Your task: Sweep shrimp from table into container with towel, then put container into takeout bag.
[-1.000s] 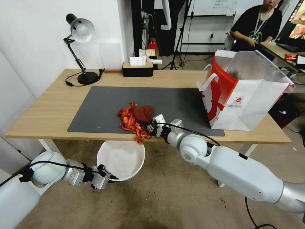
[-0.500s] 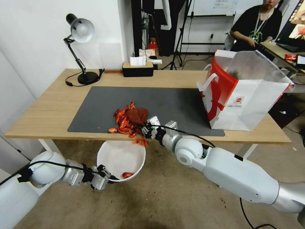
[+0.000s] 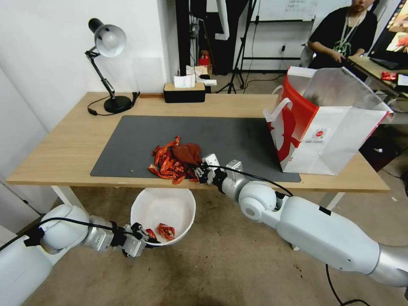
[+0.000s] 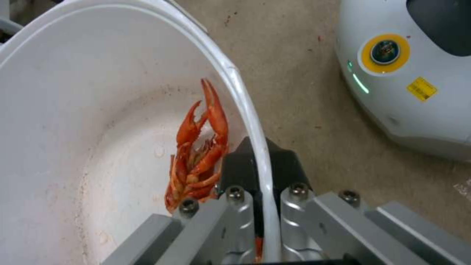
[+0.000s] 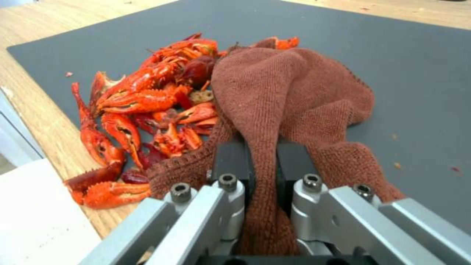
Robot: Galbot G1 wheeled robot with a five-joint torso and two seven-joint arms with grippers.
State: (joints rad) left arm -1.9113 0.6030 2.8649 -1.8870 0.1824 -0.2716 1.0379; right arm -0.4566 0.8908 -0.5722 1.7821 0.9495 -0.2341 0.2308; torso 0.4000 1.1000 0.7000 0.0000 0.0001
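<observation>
In the head view, the right gripper (image 3: 203, 173) sits just below the frame's centre, at the near edge of the dark mat (image 3: 229, 131) on the table (image 3: 63, 148), its jaws closed on the towel (image 3: 187, 153). The shrimp (image 3: 166, 163) lie heaped just left of the towel, touching it, near the mat's front edge. Below the table edge, at lower left, the left gripper (image 3: 143, 237) pinches the rim of the container (image 3: 163, 212), which has a few shrimp in its bottom. The takeout bag (image 3: 327, 127) stands open at right of the frame, on the table's right end. In the left wrist view, the left gripper (image 4: 260, 173) has its jaws shut on the container (image 4: 73, 121) wall, one finger inside and one outside, with shrimp (image 4: 198, 147) resting in the frame's centre just beside the inner finger. In the right wrist view, the right gripper (image 5: 263, 162) clamps a fold of the towel (image 5: 294, 92) at centre, the shrimp (image 5: 142, 106) piled left of it, some at the mat's edge on bare wood.
</observation>
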